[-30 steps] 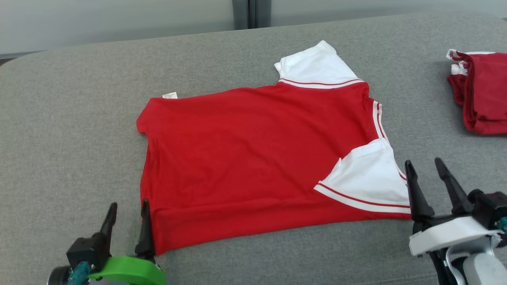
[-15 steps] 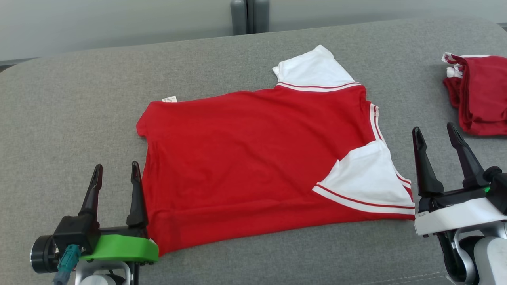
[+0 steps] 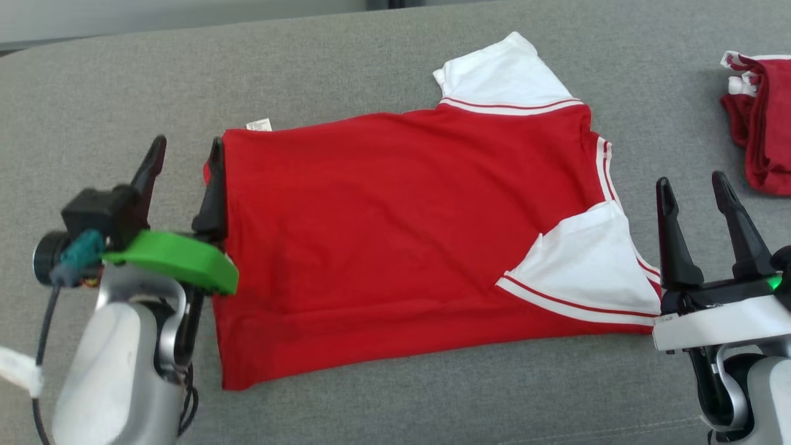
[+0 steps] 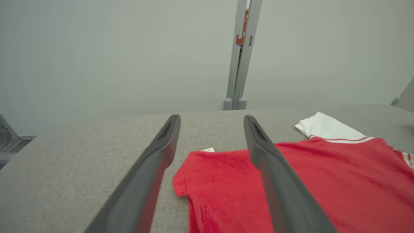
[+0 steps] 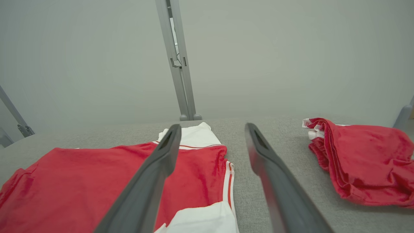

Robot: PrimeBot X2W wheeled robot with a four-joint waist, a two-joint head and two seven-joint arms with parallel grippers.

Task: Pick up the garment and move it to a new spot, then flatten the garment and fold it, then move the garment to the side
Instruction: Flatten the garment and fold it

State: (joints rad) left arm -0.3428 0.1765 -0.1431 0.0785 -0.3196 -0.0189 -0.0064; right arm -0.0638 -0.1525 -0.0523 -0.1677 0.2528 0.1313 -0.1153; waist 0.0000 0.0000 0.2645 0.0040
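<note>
L gripper [image 3: 188,145] now up at far-left corner of red-and-white shirt [image 3: 395,235], R gripper [image 3: 691,182] beside its right edge; both wide, empty. Prob lining up the fold.

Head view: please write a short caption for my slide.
Red shirt spread on grey surface, open left claw and right claw beside it.

Shirt [image 3: 383,235]: solid red body, plain white sleeves [image 3: 507,77], cuffs and neck edge trimmed white with a thin red stripe. Small white label [image 3: 259,125] at the shirt's far left corner.
Surface [image 3: 371,408]: mid grey, fine flecked weave.
Pile of cloth [image 3: 763,123] right of the shirt: darker red, bits of white trim.
Left pincer [image 3: 188,143]: black, bright green mount [image 3: 170,259], teal plug [image 3: 83,250], silver arm [image 3: 117,371].
Right pincer [image 3: 691,180]: black, white mount [image 3: 717,324], small green light [image 3: 772,283].
Wall [image 4: 97,48] behind the shirt: pale grey-green. Post [image 4: 241,64]: grey.
</note>
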